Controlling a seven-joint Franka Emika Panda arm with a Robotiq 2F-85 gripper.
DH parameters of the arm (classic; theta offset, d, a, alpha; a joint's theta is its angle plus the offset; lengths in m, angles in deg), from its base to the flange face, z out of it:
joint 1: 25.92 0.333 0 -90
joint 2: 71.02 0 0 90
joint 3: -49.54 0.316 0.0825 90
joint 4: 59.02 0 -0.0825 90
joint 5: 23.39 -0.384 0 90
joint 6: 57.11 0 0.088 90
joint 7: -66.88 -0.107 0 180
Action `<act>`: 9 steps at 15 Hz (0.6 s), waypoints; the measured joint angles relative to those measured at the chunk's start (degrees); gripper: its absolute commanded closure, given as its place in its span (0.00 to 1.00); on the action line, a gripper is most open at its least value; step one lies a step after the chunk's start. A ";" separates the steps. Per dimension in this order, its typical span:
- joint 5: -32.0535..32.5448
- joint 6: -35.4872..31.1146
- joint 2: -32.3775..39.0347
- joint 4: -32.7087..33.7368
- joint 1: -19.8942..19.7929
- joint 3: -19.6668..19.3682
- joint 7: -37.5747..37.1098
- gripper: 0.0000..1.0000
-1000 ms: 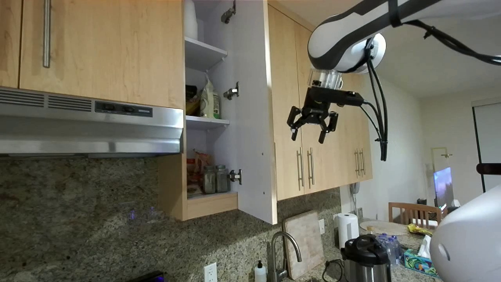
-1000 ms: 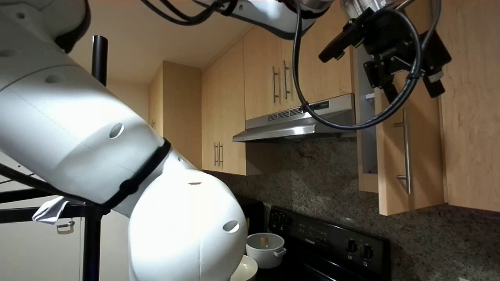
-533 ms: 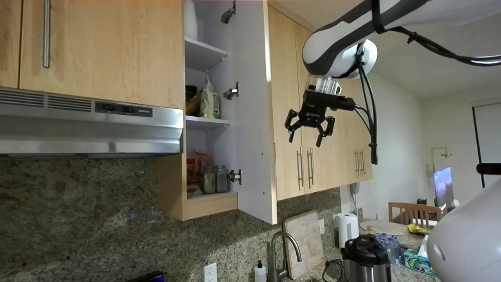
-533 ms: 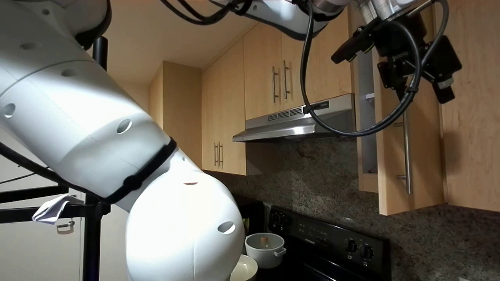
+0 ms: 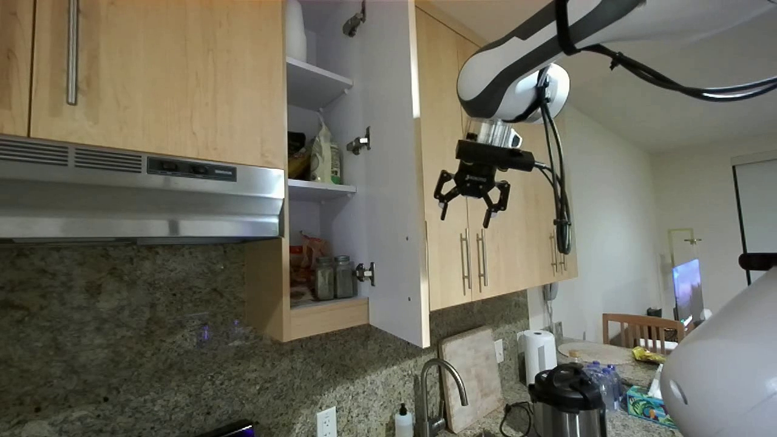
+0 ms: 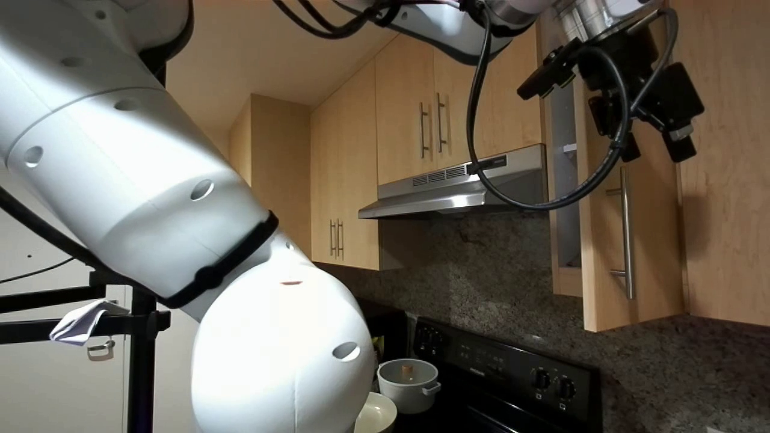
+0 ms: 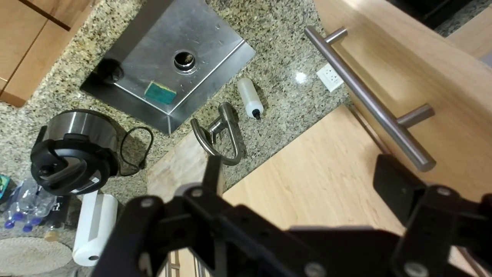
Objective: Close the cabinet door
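Observation:
The cabinet door (image 5: 391,182) stands wide open, its white inner face and hinges showing in an exterior view. Its maple outer face (image 6: 656,258) shows in an exterior view with the slim silver bar handle (image 6: 627,234) low near its free edge. My gripper (image 5: 465,216) is open and empty, pointing down on the outer, handle side of the door. In an exterior view the gripper (image 6: 655,150) overlaps the door above the handle. In the wrist view the handle (image 7: 369,96) lies at upper right, near the right finger (image 7: 399,188) but apart from it.
Shelves (image 5: 318,191) with jars and bags are inside the open cabinet. Closed neighbouring doors (image 5: 440,152) stand behind the gripper. The steel range hood (image 5: 139,206) is beside the cabinet. Below are a faucet (image 7: 228,134), sink (image 7: 207,23) and pressure cooker (image 7: 77,154).
My gripper has moved left and slightly down in an exterior view, closer to the open door. The arm's upper links shifted with it. The door has not moved, and the gripper stays open.

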State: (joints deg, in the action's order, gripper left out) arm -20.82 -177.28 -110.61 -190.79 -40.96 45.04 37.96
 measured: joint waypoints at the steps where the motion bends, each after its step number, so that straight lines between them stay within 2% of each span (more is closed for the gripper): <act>1: 0.00 0.00 0.43 0.32 -0.13 0.08 -0.67 0.00; 9: 0.00 0.00 3.40 3.63 -0.64 1.50 -4.04 0.00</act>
State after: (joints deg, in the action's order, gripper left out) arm -20.82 -177.28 -107.21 -187.15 -41.61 46.54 33.92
